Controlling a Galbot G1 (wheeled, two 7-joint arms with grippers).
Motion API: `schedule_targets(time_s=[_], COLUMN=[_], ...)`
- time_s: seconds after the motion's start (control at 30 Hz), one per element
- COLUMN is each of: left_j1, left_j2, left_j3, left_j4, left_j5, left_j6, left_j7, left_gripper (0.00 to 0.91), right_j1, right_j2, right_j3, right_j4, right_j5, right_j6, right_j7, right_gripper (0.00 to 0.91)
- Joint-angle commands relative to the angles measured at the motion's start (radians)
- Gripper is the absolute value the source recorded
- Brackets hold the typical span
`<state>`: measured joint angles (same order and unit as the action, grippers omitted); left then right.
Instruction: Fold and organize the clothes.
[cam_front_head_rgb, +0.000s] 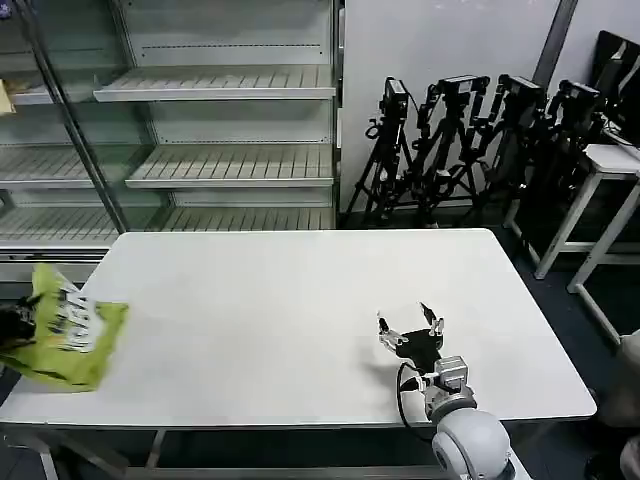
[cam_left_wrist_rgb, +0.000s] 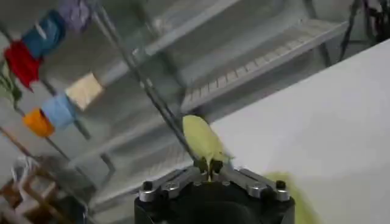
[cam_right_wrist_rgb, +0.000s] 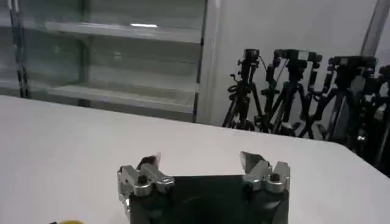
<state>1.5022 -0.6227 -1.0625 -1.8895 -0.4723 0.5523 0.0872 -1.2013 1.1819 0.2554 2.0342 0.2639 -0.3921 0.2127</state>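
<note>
I am clenching my left gripper (cam_left_wrist_rgb: 210, 172) on a pinch of the lime-green T-shirt (cam_front_head_rgb: 62, 335), which is bunching around the gripper at the left edge of the white surface (cam_front_head_rgb: 300, 300), partly hanging over that edge. My right gripper (cam_front_head_rgb: 410, 325) is held well above the surface near its front edge, fingers spread apart and grasping nothing, well apart from the shirt. Beyond that gripper, tripods (cam_right_wrist_rgb: 292, 91) are standing against the wall beside wire shelves (cam_front_head_rgb: 220, 130).
</note>
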Motion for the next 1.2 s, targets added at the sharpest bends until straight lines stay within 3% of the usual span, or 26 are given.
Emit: schedule_targets(time_s=[0.03,0.13,0.23,0.43,0.73,0.77,0.8,1.07,1.13,1.2], left_j1=[0.054,-0.004,-0.091,-0.174,-0.513,-0.533,-0.549,-0.619,-0.631,-0.643], left_j2=[-0.194,-0.331,-0.426,-0.493,-0.605,-0.619,-0.631,-0.711,-0.731,-0.750], left_j3=[0.412,0.777,0.944,0.996,1.017,1.026,1.040,1.064,1.063,1.063], left_j4=[-0.404,-0.436,-0.421,-0.344,-0.205,-0.193,-0.177,-0.124,-0.121,-0.114], left_j5=[0.239,0.322,0.289,0.198,-0.195,-0.226,-0.241,-0.262,-0.264,-0.264], left_j6=[0.022,0.012,0.024,0.024,0.027,0.027,0.027,0.025,0.025,0.025], left_j7=[-0.043,-0.104,-0.153,-0.307,-0.599,-0.629,-0.651,-0.676,-0.681,-0.690], left_gripper=[0.010,0.010,0.010,0.010,0.020,0.081,0.907,0.907,0.907,0.907], right_j1=[-0.002,-0.015,-0.027,-0.039,-0.023,-0.019,-0.007,0.118,0.150,0.176], right_j2=[0.006,0.004,0.001,-0.012,-0.020,-0.022,-0.026,-0.004,0.005,0.010], right_j3=[0.001,0.007,0.016,0.051,0.088,0.094,0.105,0.115,0.112,0.116], right_j4=[0.007,0.018,0.027,0.038,0.042,0.041,0.038,-0.046,-0.083,-0.104], right_j5=[-0.003,-0.007,-0.011,-0.007,-0.008,-0.010,-0.008,-0.027,-0.015,-0.025], right_j6=[0.000,0.000,-0.002,0.001,-0.005,-0.004,0.000,0.012,0.071,0.068], right_j7=[-0.001,-0.002,-0.003,-0.006,-0.019,-0.026,-0.041,-0.088,-0.092,-0.093], right_gripper=[0.907,0.907,0.907,0.907,0.907,0.907,0.907,0.907,0.907,0.907])
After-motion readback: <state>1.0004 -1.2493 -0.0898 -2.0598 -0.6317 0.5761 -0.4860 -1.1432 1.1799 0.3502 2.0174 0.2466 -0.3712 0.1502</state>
